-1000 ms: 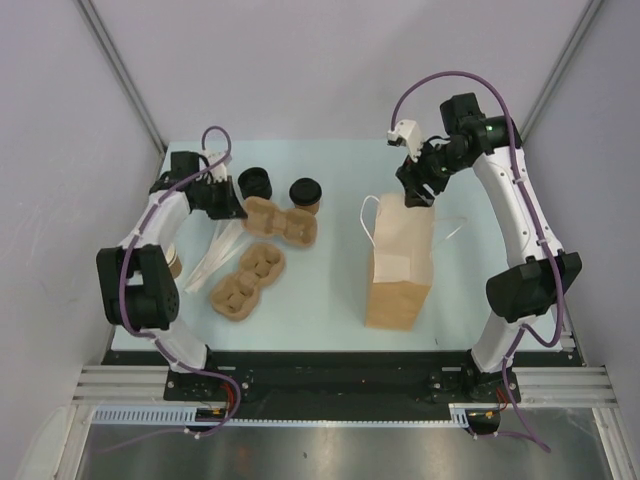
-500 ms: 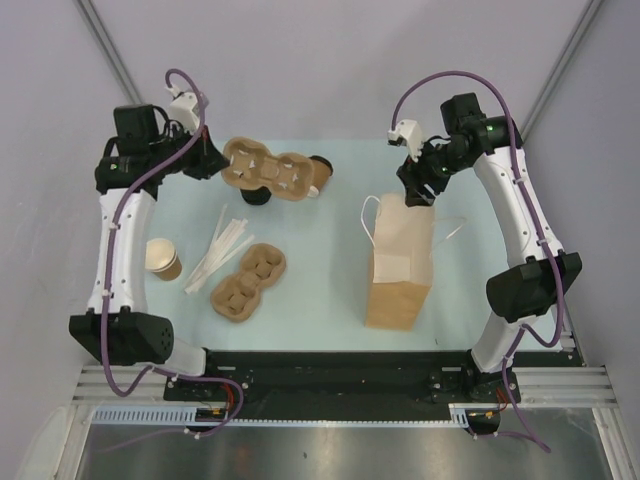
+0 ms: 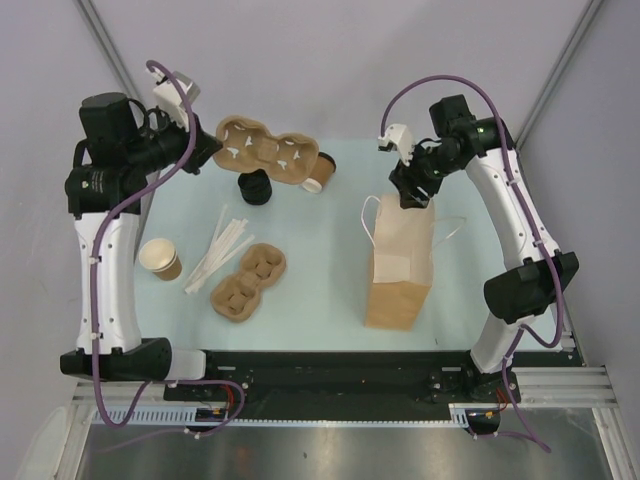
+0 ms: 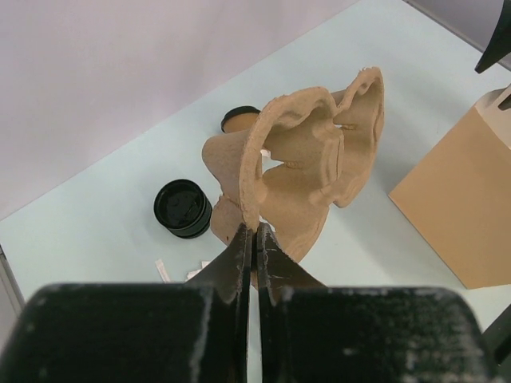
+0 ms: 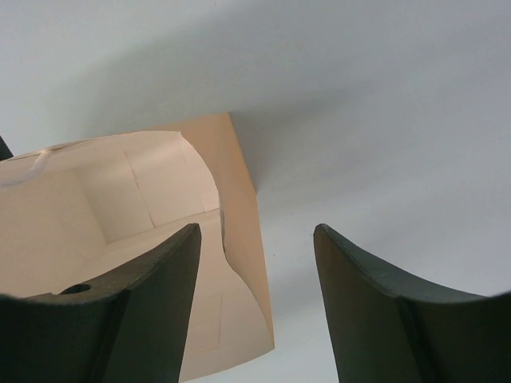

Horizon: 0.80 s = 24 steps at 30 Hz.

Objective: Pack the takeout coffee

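Takeout coffee, a brown cup with a black lid, is at the far edge of the worktop, left of centre. It is partly hidden beneath the lifted carrier. It looks tipped on its side, but we cannot be sure.

Near edge: a flat pulp carrier lies left of centre. A paper bag stands upright right of centre with its mouth open.

Toward the left edge a lidless tan cup stands upright, with a bundle of pale strips just beside it.

Farther back, a stack of black lids sits near the coffee.

Above these, the left end effector is clamped on the lifted carrier's rim and holds it tilted, clear of the worktop.

At the bag's far rim the right end effector hovers with its jaws apart. The bag's wall runs between the fingers, and we see nothing gripped.
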Tool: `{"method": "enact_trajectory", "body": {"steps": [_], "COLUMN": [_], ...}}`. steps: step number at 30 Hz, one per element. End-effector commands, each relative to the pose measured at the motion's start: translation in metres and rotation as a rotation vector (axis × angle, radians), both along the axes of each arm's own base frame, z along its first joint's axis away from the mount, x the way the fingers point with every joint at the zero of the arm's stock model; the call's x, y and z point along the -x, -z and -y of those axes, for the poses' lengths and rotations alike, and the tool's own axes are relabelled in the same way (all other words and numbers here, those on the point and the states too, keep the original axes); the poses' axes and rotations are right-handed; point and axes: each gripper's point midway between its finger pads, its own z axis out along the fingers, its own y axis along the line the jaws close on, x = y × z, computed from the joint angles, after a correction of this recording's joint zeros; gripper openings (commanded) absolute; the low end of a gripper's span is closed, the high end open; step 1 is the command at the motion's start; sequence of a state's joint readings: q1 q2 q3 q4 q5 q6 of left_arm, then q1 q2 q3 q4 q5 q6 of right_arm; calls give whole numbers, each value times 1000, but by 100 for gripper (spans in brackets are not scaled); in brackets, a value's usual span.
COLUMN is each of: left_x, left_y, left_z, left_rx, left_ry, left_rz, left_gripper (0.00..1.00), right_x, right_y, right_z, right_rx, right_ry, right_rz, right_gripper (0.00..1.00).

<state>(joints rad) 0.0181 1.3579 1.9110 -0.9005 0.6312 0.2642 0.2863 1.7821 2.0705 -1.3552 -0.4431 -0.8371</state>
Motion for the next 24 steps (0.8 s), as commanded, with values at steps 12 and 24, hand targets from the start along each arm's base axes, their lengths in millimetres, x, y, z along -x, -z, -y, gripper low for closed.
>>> {"method": "enact_trajectory", "body": {"steps": [12,24], "left_x": [18,75], "left_y": [-27,-117], "left_z": [47,95], "left_rx": [-108,-161], "left_ry": [167,332], "left_rz": [205,553], "left_gripper": [4,5], "right_x": [35,39], "right_y": [-16,6], "right_z": [7,16], "right_rx": [-11,65], "right_ry": [34,37], "right_rz": [-94,-123], "right_gripper": [65,34]}}
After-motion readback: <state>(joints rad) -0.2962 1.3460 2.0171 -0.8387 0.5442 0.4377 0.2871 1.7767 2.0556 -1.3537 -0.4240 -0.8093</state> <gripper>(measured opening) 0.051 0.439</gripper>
